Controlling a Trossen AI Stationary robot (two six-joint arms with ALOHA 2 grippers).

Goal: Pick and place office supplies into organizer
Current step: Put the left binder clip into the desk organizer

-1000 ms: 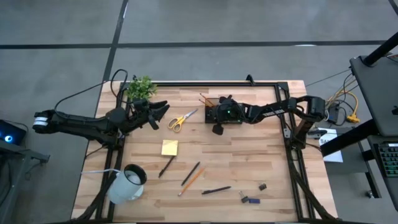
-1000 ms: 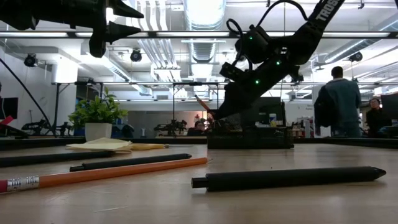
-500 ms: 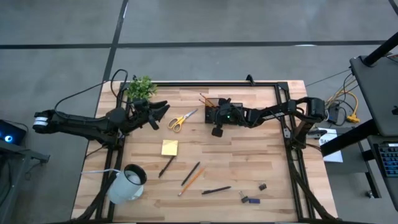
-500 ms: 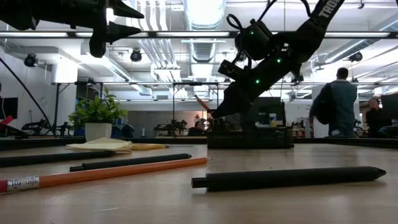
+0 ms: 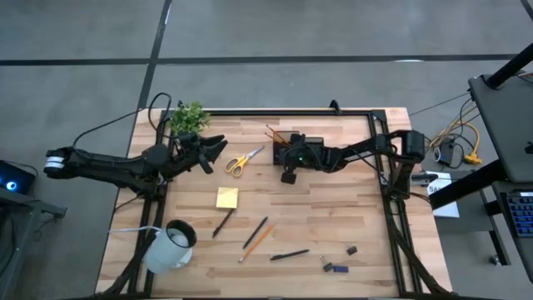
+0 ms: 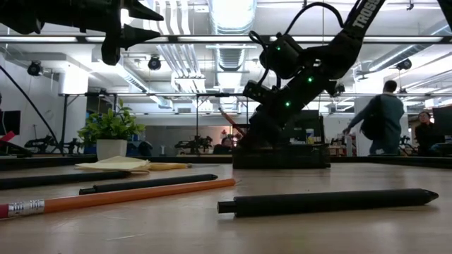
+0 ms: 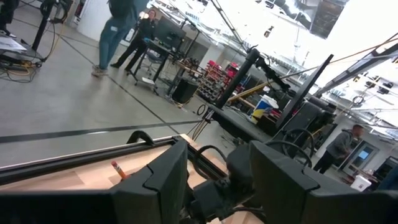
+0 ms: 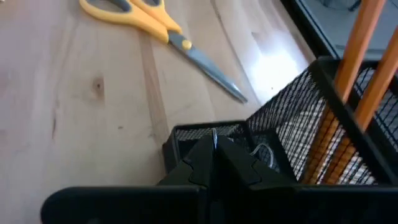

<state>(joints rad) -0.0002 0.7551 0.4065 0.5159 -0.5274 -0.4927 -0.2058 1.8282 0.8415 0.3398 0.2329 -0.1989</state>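
The right gripper (image 8: 212,155) hangs over the black mesh organizer (image 5: 293,148) at the far middle of the tabletop (image 5: 333,212), its jaws pressed shut, tips meeting just above the rim of a small front compartment. Something thin and pale shows between the tips, but whether they pinch it or it merely lies in the compartment cannot be told. Two orange pencils (image 8: 357,68) already stand slanted in the taller compartment beside it.

The left gripper (image 5: 218,147) waits raised above the far left of the tabletop, near the small green plant (image 5: 188,116), its jaws standing apart and holding nothing.

The yellow-handled scissors (image 5: 242,159) lie flat between the two grippers, blades pointing toward the organizer but well clear of it. The yellow sticky-note pad (image 5: 226,197) sits nearer the middle. A dark pen (image 5: 222,222) lies just in front of the pad, then another dark pen (image 5: 255,232) touching or just beside an orange pencil (image 5: 258,242), and a third dark pen (image 5: 289,254) nearer the front edge. Two small black binder clips and a blue eraser-like block (image 5: 335,267) rest toward the front right. A white mug (image 5: 170,244) lies tipped at the front left corner.
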